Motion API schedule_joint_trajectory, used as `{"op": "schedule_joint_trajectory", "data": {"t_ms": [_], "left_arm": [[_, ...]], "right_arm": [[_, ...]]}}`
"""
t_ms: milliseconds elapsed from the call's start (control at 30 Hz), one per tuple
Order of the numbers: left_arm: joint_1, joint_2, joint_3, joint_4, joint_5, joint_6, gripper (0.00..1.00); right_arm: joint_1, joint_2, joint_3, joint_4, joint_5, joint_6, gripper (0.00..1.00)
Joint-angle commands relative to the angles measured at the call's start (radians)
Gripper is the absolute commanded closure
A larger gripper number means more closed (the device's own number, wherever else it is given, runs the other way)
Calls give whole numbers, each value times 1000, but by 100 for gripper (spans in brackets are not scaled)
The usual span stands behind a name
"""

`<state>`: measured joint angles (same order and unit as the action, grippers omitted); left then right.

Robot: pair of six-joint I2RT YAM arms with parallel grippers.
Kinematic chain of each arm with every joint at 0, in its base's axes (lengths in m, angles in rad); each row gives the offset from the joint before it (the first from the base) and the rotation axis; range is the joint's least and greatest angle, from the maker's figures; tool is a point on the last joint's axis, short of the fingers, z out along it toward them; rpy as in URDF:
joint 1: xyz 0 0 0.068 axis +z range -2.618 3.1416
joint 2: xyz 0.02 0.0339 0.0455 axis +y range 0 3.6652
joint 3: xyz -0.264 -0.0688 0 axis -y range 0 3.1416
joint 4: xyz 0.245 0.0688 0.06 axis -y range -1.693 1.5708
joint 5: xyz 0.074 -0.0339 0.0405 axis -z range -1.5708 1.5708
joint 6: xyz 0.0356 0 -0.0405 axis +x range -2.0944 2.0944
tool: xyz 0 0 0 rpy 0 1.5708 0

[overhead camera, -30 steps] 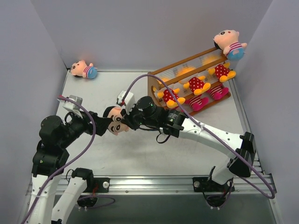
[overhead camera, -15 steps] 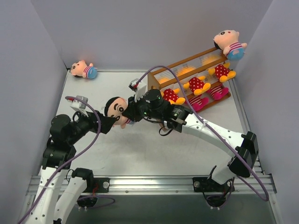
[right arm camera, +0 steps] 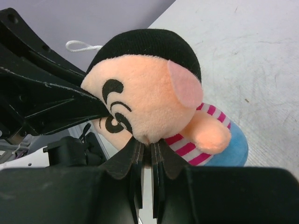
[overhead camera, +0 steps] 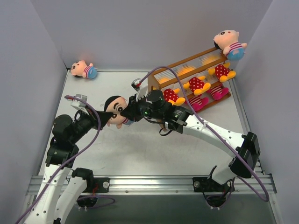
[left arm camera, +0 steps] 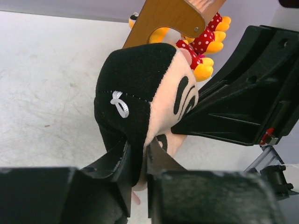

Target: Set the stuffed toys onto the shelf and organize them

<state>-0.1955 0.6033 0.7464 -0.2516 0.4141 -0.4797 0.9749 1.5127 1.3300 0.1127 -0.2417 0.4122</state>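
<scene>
Well along, judging from overhead. Already on the wooden shelf (overhead camera: 153, 88): three red polka-dot bears (overhead camera: 198, 85) along the middle tier, at least two magenta-limbed striped dolls (overhead camera: 200, 103) on the lowest, and one striped-shirt boy (overhead camera: 229, 43) perched at the far right end of the top. Left to place: a second boy doll (overhead camera: 83, 70) lying on the surface (overhead camera: 140, 154) in the far left corner, well apart from the shelf, plus the held boy doll (overhead camera: 117, 111), up in the air between both arms, near the shelf's left end.

Shown only from the left wrist: left claw (left arm camera: 138, 151) pinched narrow on the black hair at the back of the head, with a white loop (left arm camera: 119, 103) stitched just above. Shown only from the right wrist: right claw (right arm camera: 147, 151) closed tight under the chin, at the collar of the pink-striped shirt. Neither grip readable from overhead, just a head wedged between two black wrists. Probably a hand-over, right to left. Shelf contents and the stray doll countable from overhead alone.
</scene>
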Motion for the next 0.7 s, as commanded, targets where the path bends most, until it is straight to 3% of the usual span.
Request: {"op": "schedule_joint_trajectory", "data": {"t_ms": [0,67,133,233,467,667], "left_arm": [[-5,-7,10,106,18,-30,87],[-5,-8,14,107,15,-52,97],[-5,-8,21,101,-6,-86,98],[-4,-10,33,103,-49,-181,98],[-5,4,59,107,-129,-425,98],[-7,21,96,81,-130,-519,98]], "right_arm": [[2,-51,-9,87,-24,19,100],[1,-57,-12,87,-24,8,95],[-1,-68,-23,79,-5,-27,79],[7,-120,-48,70,60,-106,64],[70,-210,-132,56,235,-311,54],[104,-236,-198,71,298,-450,39]]}}
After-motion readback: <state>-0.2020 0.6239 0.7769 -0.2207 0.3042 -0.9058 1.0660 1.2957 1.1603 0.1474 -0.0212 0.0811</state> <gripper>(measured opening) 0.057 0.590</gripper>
